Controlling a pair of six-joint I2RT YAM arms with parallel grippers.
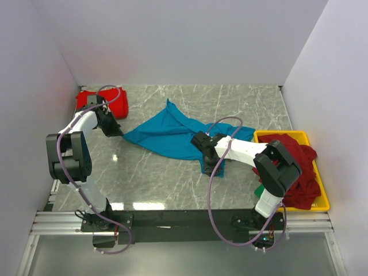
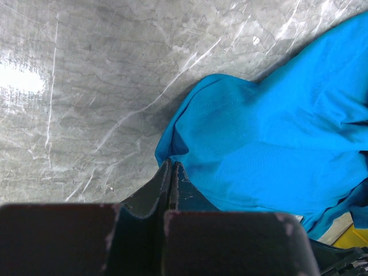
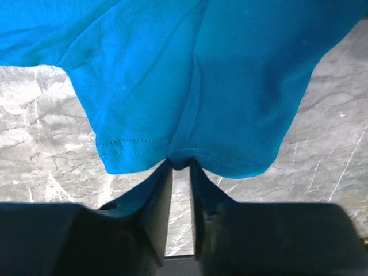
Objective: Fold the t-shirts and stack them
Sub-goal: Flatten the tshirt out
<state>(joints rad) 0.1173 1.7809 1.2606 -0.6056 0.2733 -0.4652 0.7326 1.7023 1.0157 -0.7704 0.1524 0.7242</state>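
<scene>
I see the blue shirt (image 1: 172, 135) stretched from nine to three o'clock mid-table, left pincer (image 1: 117, 131) pinched on its corner, right pincer (image 1: 208, 156) clamped on its hem.

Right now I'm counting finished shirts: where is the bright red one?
In the top view, the bright red t-shirt lies at the table's far left corner, just behind the left gripper and left of the teal-blue t-shirt.
</scene>
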